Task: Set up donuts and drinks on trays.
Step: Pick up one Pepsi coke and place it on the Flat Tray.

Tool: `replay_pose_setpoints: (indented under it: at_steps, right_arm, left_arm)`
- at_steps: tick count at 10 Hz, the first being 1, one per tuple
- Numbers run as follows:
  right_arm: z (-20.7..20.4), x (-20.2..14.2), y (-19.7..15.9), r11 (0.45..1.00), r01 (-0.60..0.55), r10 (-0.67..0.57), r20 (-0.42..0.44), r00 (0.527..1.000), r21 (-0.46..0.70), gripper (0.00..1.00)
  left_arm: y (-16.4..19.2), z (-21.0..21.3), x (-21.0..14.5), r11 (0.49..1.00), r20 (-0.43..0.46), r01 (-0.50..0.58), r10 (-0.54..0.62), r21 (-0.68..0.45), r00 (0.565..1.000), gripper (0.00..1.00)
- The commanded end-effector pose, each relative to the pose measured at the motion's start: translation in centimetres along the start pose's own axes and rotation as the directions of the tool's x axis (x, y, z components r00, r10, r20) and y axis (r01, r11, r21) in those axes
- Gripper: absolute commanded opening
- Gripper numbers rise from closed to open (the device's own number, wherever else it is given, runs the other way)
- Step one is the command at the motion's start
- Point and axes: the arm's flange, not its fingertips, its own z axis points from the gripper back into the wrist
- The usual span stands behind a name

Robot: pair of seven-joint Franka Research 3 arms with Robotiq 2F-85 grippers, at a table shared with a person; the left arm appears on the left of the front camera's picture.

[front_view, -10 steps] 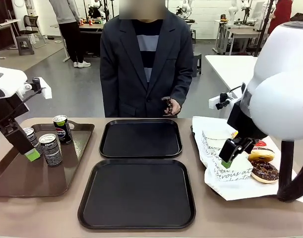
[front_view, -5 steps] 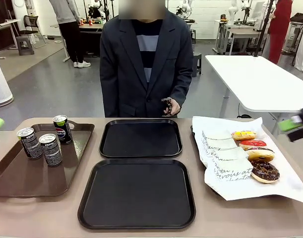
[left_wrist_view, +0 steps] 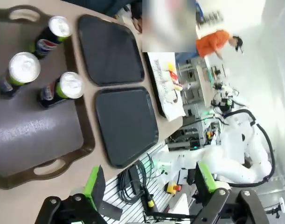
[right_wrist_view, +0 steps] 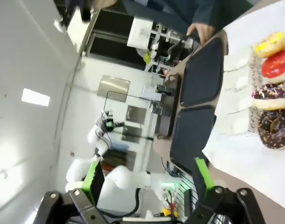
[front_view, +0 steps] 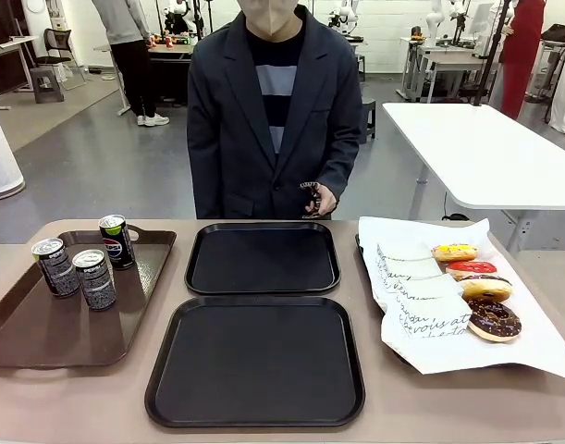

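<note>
Left gripper: it is hanging off the robot's edge of the table with its green-padded fingers spread wide, gripping nothing.
Drinks: three slim dark cans are standing upright, long axes vertical, close together on the far part of the brown tray at the table's left end. The farthest one is showing a Pepsi logo.
Drinks from the left gripper: in the left wrist view they are lying ahead and toward the upper left, well apart from the fingers, with their silver tops turned toward the camera.
Near black tray: it is sitting bare at the middle of the table, on the robot's side.
Far black tray: it is sitting bare just beyond the near one, in front of the person.
Person's hand: it is hovering at the far edge, clear of both trays.
Donuts: four are lying in a row on white paper at the right end, with paper sleeves just beside them.
Right gripper: it is hanging off the table with its fingers spread wide, empty, and the donuts are lying ahead toward the upper right, well apart.
Nearer arm: judging by the layout, the left arm is sitting closer to the cans and the right arm closer to the donuts, with both trays between them.
</note>
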Motion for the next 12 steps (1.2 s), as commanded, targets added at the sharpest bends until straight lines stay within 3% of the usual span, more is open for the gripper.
replay_pose_setpoints:
  at_steps: [1, 3, 5, 6, 12]
  right_arm:
    - [1.5, 0.7, -1.8, 0.996, 0.077, -0.075, 0.038, 0.996, -0.048, 1.0]
    - [3.7, 0.1, -2.7, 0.988, 0.123, -0.117, 0.073, 0.99, -0.09, 1.0]
    - [4.1, 0.0, -2.9, 0.985, 0.128, -0.116, 0.103, 0.988, -0.119, 1.0]
    - [4.2, -0.2, -3.7, 0.984, 0.152, -0.145, 0.085, 0.986, -0.094, 1.0]
    - [4.2, -0.2, -3.7, 0.984, 0.152, -0.145, 0.085, 0.986, -0.094, 1.0]
  left_arm:
    - [2.6, 1.2, 0.1, 0.998, 0.023, -0.063, 0.063, 0.007, 0.998, 1.0]
    - [4.6, 2.5, -0.5, 0.992, 0.047, -0.124, 0.122, 0.024, 0.991, 1.0]
    - [5.3, 3.1, -0.7, 0.99, 0.031, -0.108, 0.106, 0.089, 0.994, 1.0]
    - [5.4, 2.4, -1.0, 0.988, 0.054, -0.149, 0.147, 0.036, 0.988, 1.0]
    - [5.4, 2.4, -1.0, 0.988, 0.054, -0.149, 0.147, 0.036, 0.988, 1.0]
